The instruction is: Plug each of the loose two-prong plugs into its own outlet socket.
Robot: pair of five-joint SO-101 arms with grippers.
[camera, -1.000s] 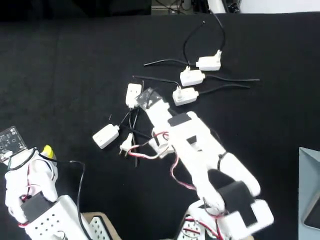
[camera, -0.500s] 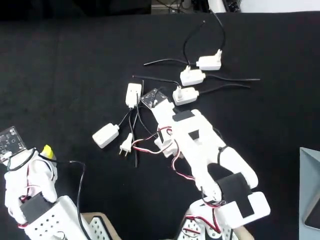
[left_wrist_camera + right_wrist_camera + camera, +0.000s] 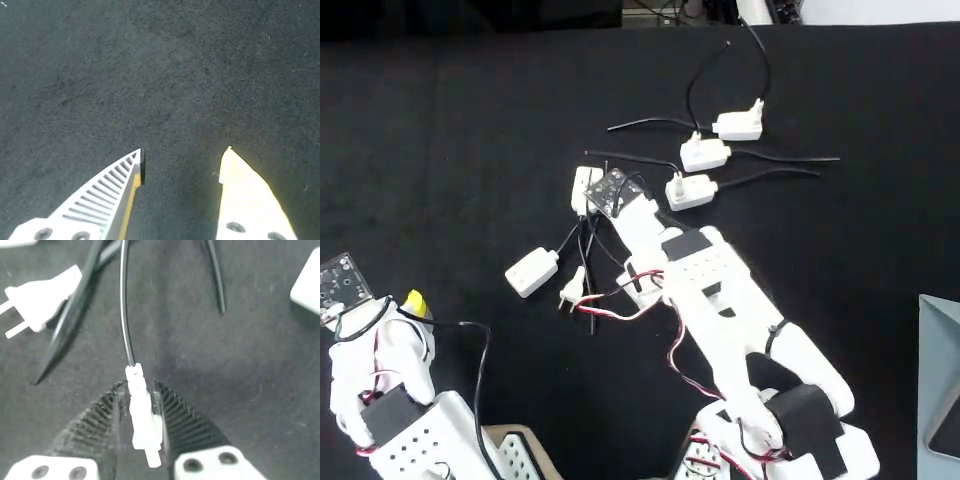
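Note:
My right gripper (image 3: 137, 385) is shut on a small white two-prong plug (image 3: 143, 416) whose black cable (image 3: 124, 310) runs away from the fingers. Seen from above, that gripper (image 3: 609, 193) sits right beside a white outlet socket (image 3: 586, 188) near the table's middle. Another loose plug (image 3: 39, 299) lies with its prongs bare; the high view has that plug (image 3: 574, 288) next to a second free socket (image 3: 530, 271). My left gripper (image 3: 182, 155) stands open over bare black cloth, at the near left corner.
Three white sockets (image 3: 703, 153) with plugs and cables in them lie at the back, right of centre. Black cables (image 3: 588, 245) tangle between the two free sockets. A grey box (image 3: 940, 380) stands at the right edge. The left arm (image 3: 380, 380) rests near the front edge.
The right gripper swung slightly right, then back left toward the nearby socket, and shut on its plug. Its forearm shifted and the cables moved with it. The left arm stayed still.

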